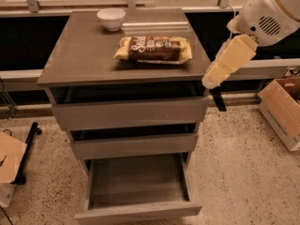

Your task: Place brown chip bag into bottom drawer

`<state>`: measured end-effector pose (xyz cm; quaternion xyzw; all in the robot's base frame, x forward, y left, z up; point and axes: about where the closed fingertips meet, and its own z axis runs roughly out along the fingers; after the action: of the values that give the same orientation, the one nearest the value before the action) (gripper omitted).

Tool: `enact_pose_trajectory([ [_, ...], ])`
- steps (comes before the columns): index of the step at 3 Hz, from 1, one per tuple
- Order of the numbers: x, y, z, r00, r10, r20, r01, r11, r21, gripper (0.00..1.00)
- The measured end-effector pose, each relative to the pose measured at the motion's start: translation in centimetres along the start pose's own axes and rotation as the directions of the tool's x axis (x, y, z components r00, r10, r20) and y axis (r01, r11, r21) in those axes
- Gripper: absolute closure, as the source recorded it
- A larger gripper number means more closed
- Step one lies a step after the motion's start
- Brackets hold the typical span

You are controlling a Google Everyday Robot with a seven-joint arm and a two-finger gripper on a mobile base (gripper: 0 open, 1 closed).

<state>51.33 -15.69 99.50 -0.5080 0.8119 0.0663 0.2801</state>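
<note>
The cabinet point(93, 64) is standing mid-scene and is serving as the reference for all positions below.

The bottom drawer point(136, 182), lowest of the cabinet's three, is standing pulled out toward the camera, and its shallow tray is showing bare. The two drawers above it are sitting nearly shut.

The robot arm point(232, 60) is reaching down past the cabinet's right-hand edge, outside the top surface.

The brown chip bag point(153, 49) is lying flat on the cabinet top, right of centre, untouched by the arm.

A white bowl point(111, 18) is sitting at the back of the cabinet top, left of the bag and apart from it.

The gripper point(217, 100) is hanging just off the cabinet's front right corner, above the height of the bag. Whether it is open or closed cannot be told from this view.

Judgement: the approach step is in hand and the pick is not yet made. The next move is calling for the gripper to travel inward over the bag and come down on it.
</note>
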Motion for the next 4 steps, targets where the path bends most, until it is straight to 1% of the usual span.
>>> enact_pose_trajectory([
  [1, -1.9, -0.4, 3.2, 0.987, 0.077, 0.141, -0.073, 0.9968, -0.032, 0.0],
  [2, -4.7, -2.0, 6.3, 0.941, 0.143, 0.308, -0.132, 0.9896, -0.056, 0.0],
  [3, -5.8, -3.0, 6.0, 0.926, 0.145, 0.348, -0.146, 0.989, -0.022, 0.0],
  [4, -5.2, -1.8, 6.9, 0.93, 0.182, 0.319, -0.177, 0.9832, -0.045, 0.0],
])
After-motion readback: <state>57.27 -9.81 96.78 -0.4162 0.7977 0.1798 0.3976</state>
